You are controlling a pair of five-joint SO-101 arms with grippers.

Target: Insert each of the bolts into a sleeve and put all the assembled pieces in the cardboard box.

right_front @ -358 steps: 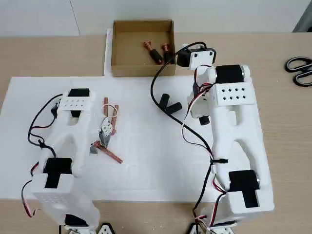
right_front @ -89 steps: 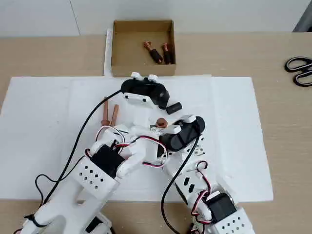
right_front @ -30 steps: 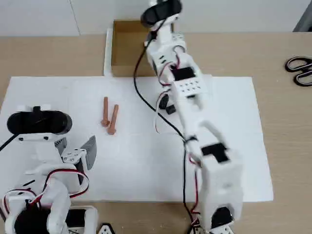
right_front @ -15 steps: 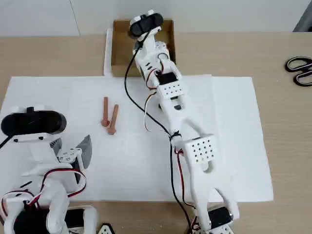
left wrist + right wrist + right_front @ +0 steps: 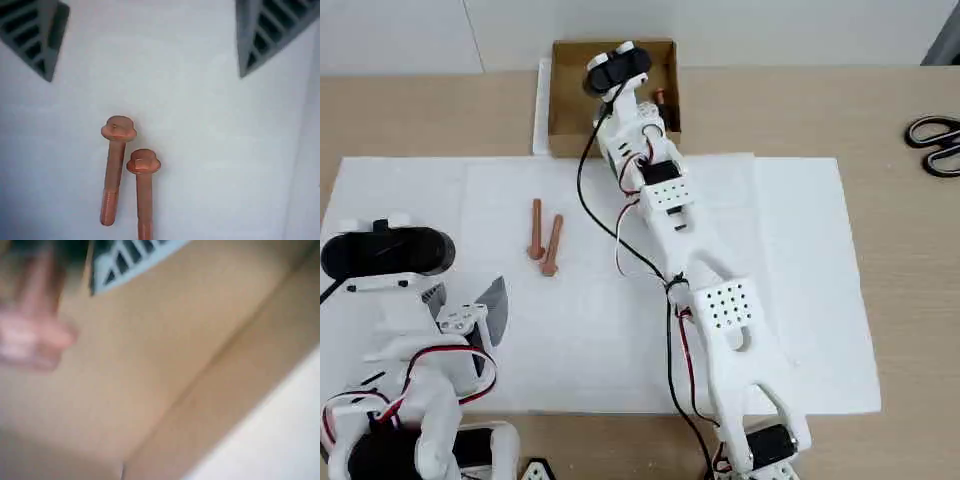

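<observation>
When you look down at the table, your left gripper (image 5: 465,298) sits at the near left, over the white paper (image 5: 800,300). Its two grey fingers (image 5: 35,30) are spread wide apart, and nothing is between them. The two bolts (image 5: 536,228) lie on the paper a little farther away and to the right of that gripper. They do not touch it.

In the left wrist view, the bolts (image 5: 116,165) lie just past the open gap and well apart from both fingers. Their heads point toward the gripper. They lie just beside each other, and one head is a bit closer to the gripper than the other.

Your right arm (image 5: 665,195) stretches from the near right all the way to the cardboard box (image 5: 570,100) at the far middle. The right gripper (image 5: 618,72) is over the box. In the right wrist view you see the brown box floor and a blurry pink bolt head (image 5: 30,340) very close by, with something dark next to it. You cannot tell if the right gripper is holding it.

One assembled piece (image 5: 660,98) lies in the box by its right wall. A pair of scissors (image 5: 935,140) lies on the wooden table (image 5: 440,110) at the far right.
</observation>
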